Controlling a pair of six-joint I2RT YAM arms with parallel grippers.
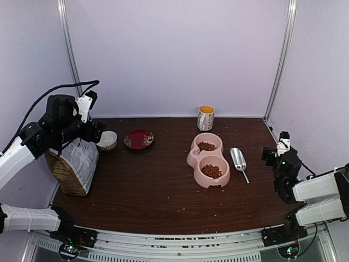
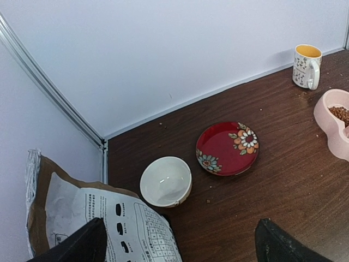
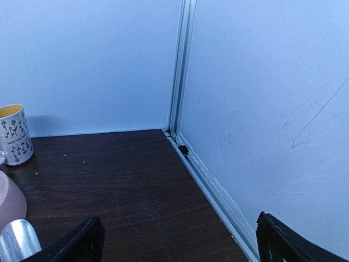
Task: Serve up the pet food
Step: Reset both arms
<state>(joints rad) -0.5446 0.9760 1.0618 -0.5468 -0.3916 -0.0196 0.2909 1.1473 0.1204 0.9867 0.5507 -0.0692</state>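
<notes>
Two hands are spread apart and hold nothing. The left hand [image 2: 177, 246] hangs over the floppy paper bag [image 1: 76, 164]. Pet food [image 1: 206, 146] sits in the pink bowl [image 1: 192, 159]. These pellets look light and rolly, so lift them with the scoop [image 1: 238, 159], held by its thin handle. The right hand [image 3: 177, 245] waits far right.

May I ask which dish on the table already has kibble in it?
The pink double bowl, right of centre: both wells hold brown pellets. The white bowl and red saucer are bare.
</notes>
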